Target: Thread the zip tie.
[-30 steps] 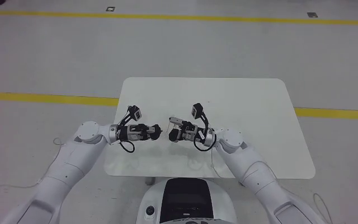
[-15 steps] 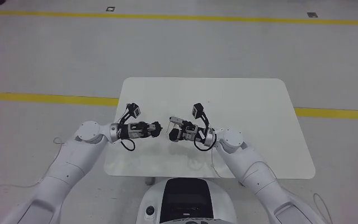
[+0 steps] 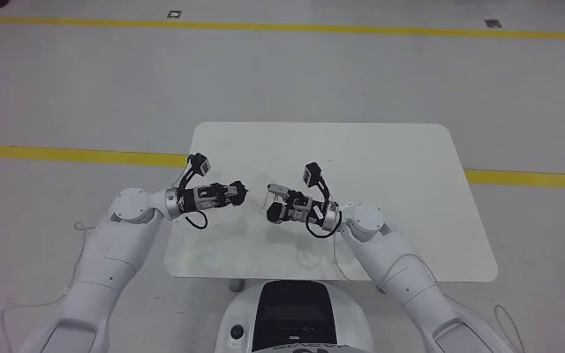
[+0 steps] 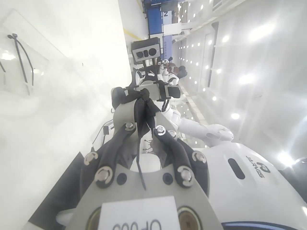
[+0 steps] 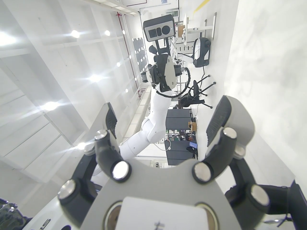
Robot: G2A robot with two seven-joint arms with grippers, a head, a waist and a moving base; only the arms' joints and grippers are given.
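A black zip tie [image 4: 138, 154] is pinched in my left gripper [image 4: 144, 104], its thin tail running back between the fingers toward the wrist. In the top view the left gripper [image 3: 243, 191] hangs over the white table [image 3: 397, 176], left of centre. My right gripper [image 3: 272, 204] faces it from a short gap to the right. The right gripper [image 5: 168, 106] is open wide with nothing between its ribbed pads [image 5: 217, 118]. The left arm's gripper [image 5: 163, 72] appears beyond it, apart from it.
A clear plastic sheet [image 4: 48, 56] lies on the table, and a looped black zip tie [image 4: 21, 60] rests on it. The table's right half and far side are bare white surface. Grey floor with yellow lines [image 3: 88, 156] surrounds the table.
My left gripper has drawn back to the left and toward the table's far side with the zip tie, rolling its wrist, so the gap between the grippers has widened. The right arm has stayed put.
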